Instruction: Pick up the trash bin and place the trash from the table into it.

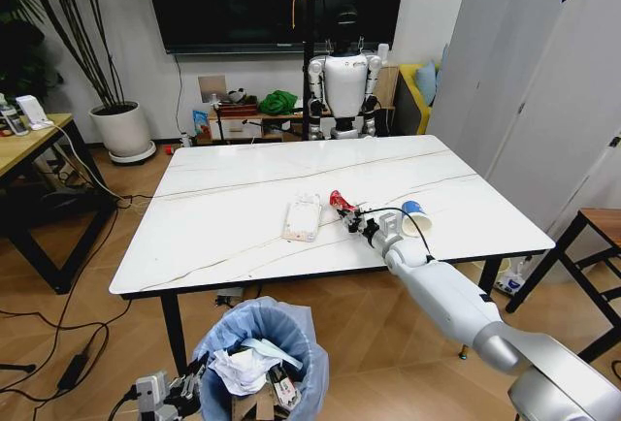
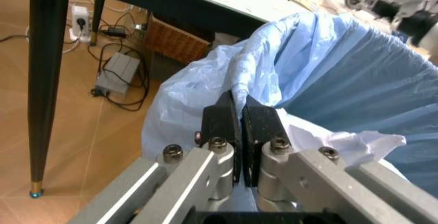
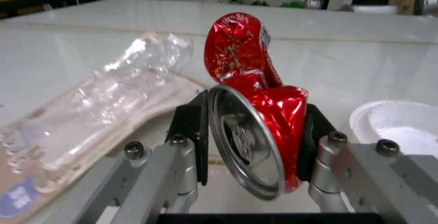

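The trash bin (image 1: 260,343) with its light blue bag stands below the table's near edge, holding crumpled white paper and cardboard. My left gripper (image 2: 239,115) is shut on the bin's bagged rim (image 2: 255,65). On the white marble table (image 1: 233,164), my right gripper (image 1: 355,217) is shut on the crushed red can (image 3: 257,93), which sits between its pads (image 3: 186,131). The same crushed red can (image 1: 340,201) lies just right of the clear plastic pack (image 1: 302,217). A blue-and-white paper cup (image 1: 416,216) lies on its side beside my right wrist.
A black table leg (image 2: 42,75) stands beside the bin, with a power brick and cables on the floor behind it. A wooden desk (image 1: 24,145) is at the left, a stool (image 1: 592,237) at the right, and a parked white robot (image 1: 344,86) stands beyond the table.
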Controlling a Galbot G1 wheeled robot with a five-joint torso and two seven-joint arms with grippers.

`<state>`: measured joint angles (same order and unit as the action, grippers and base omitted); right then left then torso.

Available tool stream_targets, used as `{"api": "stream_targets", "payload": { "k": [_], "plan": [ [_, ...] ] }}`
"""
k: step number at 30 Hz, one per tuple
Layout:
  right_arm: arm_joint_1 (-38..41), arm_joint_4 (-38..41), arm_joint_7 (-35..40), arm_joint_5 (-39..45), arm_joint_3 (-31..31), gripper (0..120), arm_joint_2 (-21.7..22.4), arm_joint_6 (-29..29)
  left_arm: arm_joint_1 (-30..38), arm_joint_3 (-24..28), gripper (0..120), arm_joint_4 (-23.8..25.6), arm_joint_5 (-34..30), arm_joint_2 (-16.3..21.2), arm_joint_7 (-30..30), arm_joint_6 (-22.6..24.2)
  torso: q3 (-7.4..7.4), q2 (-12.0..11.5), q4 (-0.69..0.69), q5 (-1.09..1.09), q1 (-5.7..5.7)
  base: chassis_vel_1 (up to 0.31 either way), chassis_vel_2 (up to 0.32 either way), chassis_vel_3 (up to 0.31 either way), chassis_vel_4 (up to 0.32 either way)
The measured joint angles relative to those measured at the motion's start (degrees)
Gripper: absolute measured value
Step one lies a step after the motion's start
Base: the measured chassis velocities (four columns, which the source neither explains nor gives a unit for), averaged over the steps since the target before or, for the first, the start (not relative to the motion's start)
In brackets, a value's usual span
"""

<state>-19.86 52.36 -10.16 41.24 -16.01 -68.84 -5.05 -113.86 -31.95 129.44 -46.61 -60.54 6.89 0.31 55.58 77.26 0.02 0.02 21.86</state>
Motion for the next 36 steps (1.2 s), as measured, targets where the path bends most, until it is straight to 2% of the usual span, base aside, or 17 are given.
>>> {"api": "stream_targets", "payload": {
  "k": [3,5,6,9,13,18,21,24,31,36],
  "plan": [
    [-1.5,4.6,0.4,1.7,0.6,29,2.5,0.7,0.0,0.5,0,0.0,0.0,0.3,0.1,0.0,0.00,0.0,-0.01,-0.04,0.00,0.000,0.000,0.000,0.000],
    [-2.7,9.5,0.5,3.6,1.1,29,5.3,1.5,0.1,0.8,0,0.2,0.0,0.6,0.1,0.0,0.00,0.0,-0.01,0.02,0.00,0.000,0.000,0.000,0.000],
    [-3.7,13.5,0.4,4.8,1.6,29,7.9,1.4,0.4,1.1,0,0.4,-0.2,0.9,0.2,0.0,-0.01,0.0,-0.06,-0.02,0.00,0.000,0.000,0.000,0.000],
    [-5.2,19.8,-1.2,6.2,1.7,29,12.2,-0.4,0.6,1.6,0,0.5,-0.4,1.6,0.2,0.0,-0.01,0.0,-0.04,0.00,0.00,0.000,0.000,0.000,0.000],
    [-6.4,23.5,-3.0,7.4,2.1,29,14.6,-1.9,0.8,1.8,0,0.6,-0.6,2.2,0.3,0.0,-0.01,0.0,-0.02,0.00,0.00,0.000,0.000,0.000,0.000],
    [-10.0,33.5,-5.2,10.1,3.5,29,20.2,-2.5,1.4,2.3,0,0.8,-0.9,2.6,0.6,0.1,-0.01,0.0,-0.02,-0.01,0.00,0.000,0.000,0.000,0.000],
    [-11.2,36.5,-5.3,10.3,3.8,29,21.7,-2.5,1.4,2.5,0,0.8,-0.9,2.6,0.6,0.2,0.00,0.0,-0.03,0.00,0.00,0.000,0.000,0.000,0.000],
    [-14.6,45.0,-6.3,10.6,4.3,29,26.0,-3.0,1.0,2.7,0,0.8,-0.4,2.1,0.6,0.2,-0.01,0.0,-0.03,0.00,-0.01,0.000,0.000,0.000,0.000],
    [-17.3,52.2,-8.7,8.1,0.5,29,31.2,-4.4,-0.8,2.5,0,1.4,1.1,-0.8,0.4,0.0,-0.01,0.0,-0.01,-0.01,-0.02,0.000,0.000,0.000,0.000],
    [-17.9,53.3,-9.3,7.4,-0.4,29,32.1,-4.9,-0.9,2.5,0,1.4,1.3,-1.4,0.4,-0.1,-0.01,0.0,-0.03,-0.01,-0.02,0.000,0.000,0.000,0.000]
  ]
}}
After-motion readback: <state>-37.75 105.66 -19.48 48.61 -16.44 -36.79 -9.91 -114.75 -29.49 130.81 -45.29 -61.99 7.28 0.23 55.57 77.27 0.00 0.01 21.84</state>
